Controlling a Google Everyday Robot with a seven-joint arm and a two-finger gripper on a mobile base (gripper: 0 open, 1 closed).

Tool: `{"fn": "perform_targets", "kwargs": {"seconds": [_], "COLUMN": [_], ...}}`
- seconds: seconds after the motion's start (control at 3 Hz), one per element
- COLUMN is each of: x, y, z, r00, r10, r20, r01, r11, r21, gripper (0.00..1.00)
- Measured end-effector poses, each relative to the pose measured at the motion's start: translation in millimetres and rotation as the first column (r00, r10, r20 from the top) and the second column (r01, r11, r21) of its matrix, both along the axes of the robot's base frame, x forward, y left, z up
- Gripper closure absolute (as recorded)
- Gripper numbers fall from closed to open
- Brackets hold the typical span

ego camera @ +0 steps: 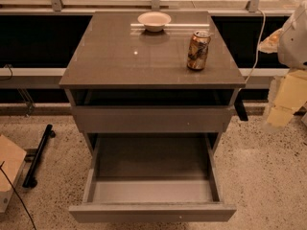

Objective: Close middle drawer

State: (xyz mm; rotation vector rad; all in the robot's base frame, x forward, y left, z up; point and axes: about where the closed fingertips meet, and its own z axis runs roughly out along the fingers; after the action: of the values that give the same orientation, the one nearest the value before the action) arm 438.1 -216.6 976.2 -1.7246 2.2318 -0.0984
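Note:
The middle drawer (152, 212) is pulled far out towards me, low in the camera view. Its flat grey-brown front has a tiny dot right of centre, and its plain grey box (151, 169) holds nothing. The top drawer front (152, 119) sits above it, nearly flush with the cabinet. The lowest drawer is hidden beneath the open one. My gripper (241, 111) shows as a pale piece well right of the cabinet, about level with its top and apart from the middle drawer. My pale arm (288, 92) stands further right.
On the cabinet top (120, 56) stand a white bowl (154, 20) at the back and a drink can (198, 50) at the right. A black bar (38, 155) and a cardboard piece (8, 169) lie on the speckled floor at left. A wall with a rail runs behind.

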Motion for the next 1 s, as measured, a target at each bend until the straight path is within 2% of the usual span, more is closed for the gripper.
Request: {"fn": "perform_targets", "kwargs": {"seconds": [0.33,0.67,1.0], "x": [0,0,-4], "y": [0,1,3], "z": [0,3,-15], "r00": [1.0000,0.9999,0.9996], "r10": [0.000,-0.001,0.027], "r20": [0.000,0.011,-0.011], "r01": [0.000,0.001,-0.027], "r11": [1.000,1.000,0.999], "r21": [0.000,0.000,0.031], "gripper": [0.00,0.19,0.41]}}
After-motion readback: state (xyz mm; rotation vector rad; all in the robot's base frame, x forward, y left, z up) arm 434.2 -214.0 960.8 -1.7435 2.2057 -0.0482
